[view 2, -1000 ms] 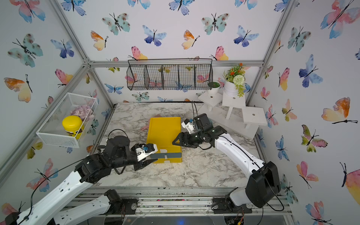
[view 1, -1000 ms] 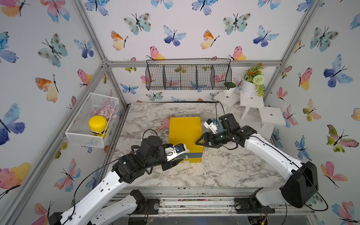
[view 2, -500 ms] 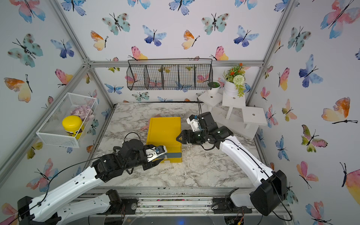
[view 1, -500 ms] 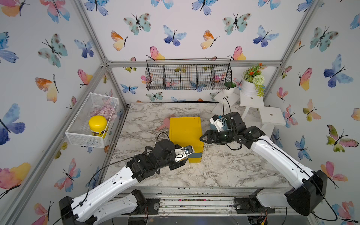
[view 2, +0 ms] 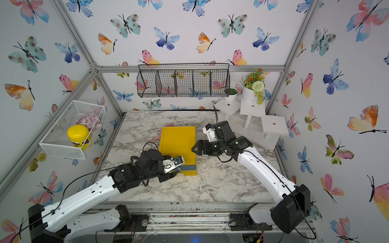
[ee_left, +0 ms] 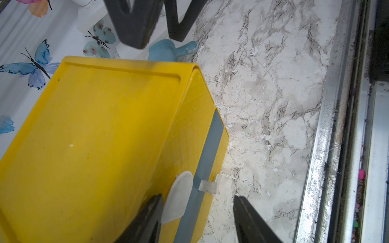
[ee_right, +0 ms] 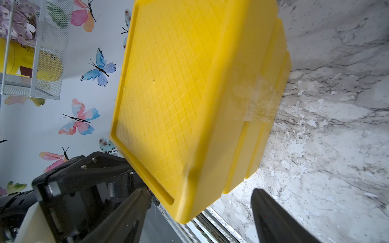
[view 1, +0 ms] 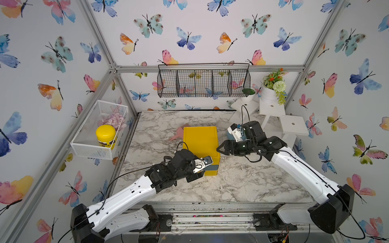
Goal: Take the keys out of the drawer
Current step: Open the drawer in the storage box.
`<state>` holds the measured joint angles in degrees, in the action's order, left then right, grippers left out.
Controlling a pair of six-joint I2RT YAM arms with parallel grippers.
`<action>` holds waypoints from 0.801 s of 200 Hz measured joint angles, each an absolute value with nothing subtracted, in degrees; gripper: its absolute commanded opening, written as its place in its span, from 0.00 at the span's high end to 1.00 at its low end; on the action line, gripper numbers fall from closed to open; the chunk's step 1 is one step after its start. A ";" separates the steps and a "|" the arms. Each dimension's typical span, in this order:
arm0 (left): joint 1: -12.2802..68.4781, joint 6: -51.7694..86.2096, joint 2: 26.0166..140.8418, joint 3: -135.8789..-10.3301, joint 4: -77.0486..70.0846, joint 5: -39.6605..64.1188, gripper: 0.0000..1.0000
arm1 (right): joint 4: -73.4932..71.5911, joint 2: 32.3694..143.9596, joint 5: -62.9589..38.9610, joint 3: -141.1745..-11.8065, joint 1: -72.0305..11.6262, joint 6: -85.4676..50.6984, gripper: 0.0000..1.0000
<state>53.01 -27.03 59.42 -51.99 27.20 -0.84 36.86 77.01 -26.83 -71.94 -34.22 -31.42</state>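
Note:
The yellow drawer box (view 1: 200,141) (view 2: 177,141) stands mid-table, its drawer shut, with a grey strip (ee_left: 210,151) across the front. The keys are hidden. My left gripper (ee_left: 197,198) is open at the box's front left. One finger lies over the box top and the other hangs over the marble. The grey strip and a clear tape tab (ee_left: 207,186) sit between them, untouched. In both top views the left gripper (view 1: 207,170) (view 2: 179,170) sits under its wrist. My right gripper (view 1: 219,149) (ee_right: 200,191) is open, straddling the box's front right top corner without touching it.
A pink scoop (view 1: 179,133) lies to the left of the box and a blue scoop (ee_left: 171,50) to its right. A white mesh basket (view 1: 88,145) on the left wall holds a yellow jar (view 1: 105,136). White stands with a flower pot (view 1: 271,94) fill the back right. The metal rail (ee_left: 328,147) edges the front.
My left arm has reached further in toward the drawer's front and its jaws have widened a little. The right gripper has stayed by the box's right edge while its arm swung back.

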 measured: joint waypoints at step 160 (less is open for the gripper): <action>57.93 -21.63 58.98 -53.89 33.85 -0.36 0.41 | 38.13 77.41 -28.29 -75.68 -34.22 -28.80 0.16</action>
